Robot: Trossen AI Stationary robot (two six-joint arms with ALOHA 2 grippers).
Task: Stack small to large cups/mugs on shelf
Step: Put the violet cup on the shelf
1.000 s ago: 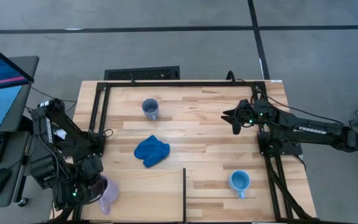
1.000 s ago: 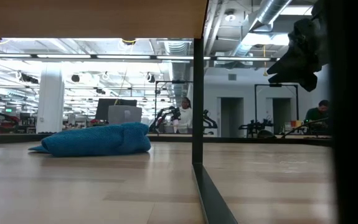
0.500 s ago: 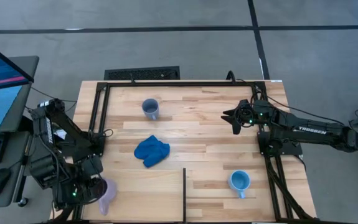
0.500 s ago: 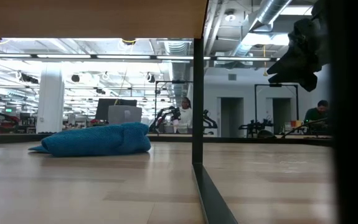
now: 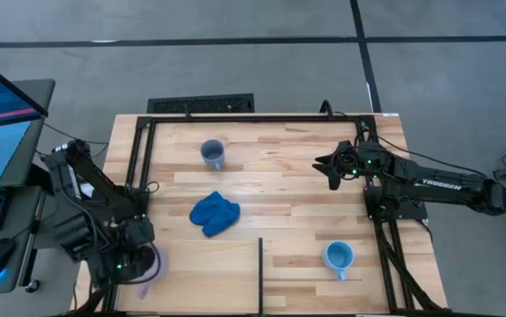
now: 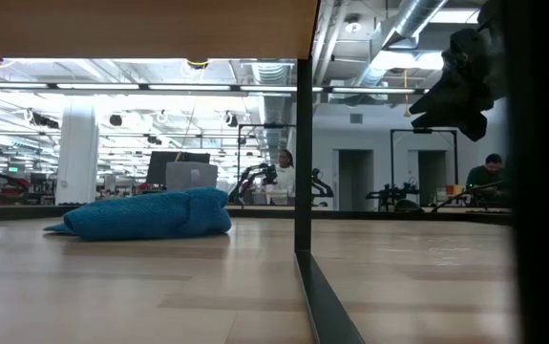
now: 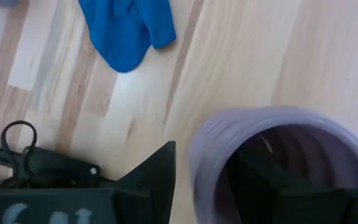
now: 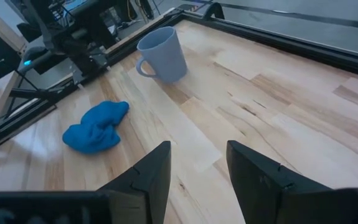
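The pale lilac mug (image 7: 278, 155) sits mouth-up under my left gripper (image 7: 203, 158) at the table's near left (image 5: 138, 262). One finger is inside it and one outside, and its foot is hidden. The grey-blue mug (image 5: 213, 154) stands upright on the far planks. The light blue mug (image 5: 338, 257) stands upright near right, past the dark edge (image 5: 261, 273) of the shelf (image 5: 209, 277). The shelf's underside (image 6: 140, 27) shows in the low view. My right gripper (image 8: 197, 180) hangs open over the table's far right (image 5: 330, 167). My left gripper comes at the lilac mug from above, slanting down, its fingers on either side of the mug's wall (image 7: 197, 168). A strip of wood shows between the outer finger (image 7: 157, 180) and the wall. Whether the inner finger (image 7: 259, 183) touches the inside, I cannot tell.
A crumpled royal-blue cloth (image 5: 214, 214) lies mid-table between the mugs. A black frame (image 5: 138, 167) runs along the table's left, far and right sides. A dark upright post (image 6: 303, 162) stands under the shelf's edge.
My left arm has swung a little toward the table's right and its wrist has rolled. The lilac mug, which stuck out to the right of the gripper, now shows mostly hidden beneath it. My right arm has kept still.
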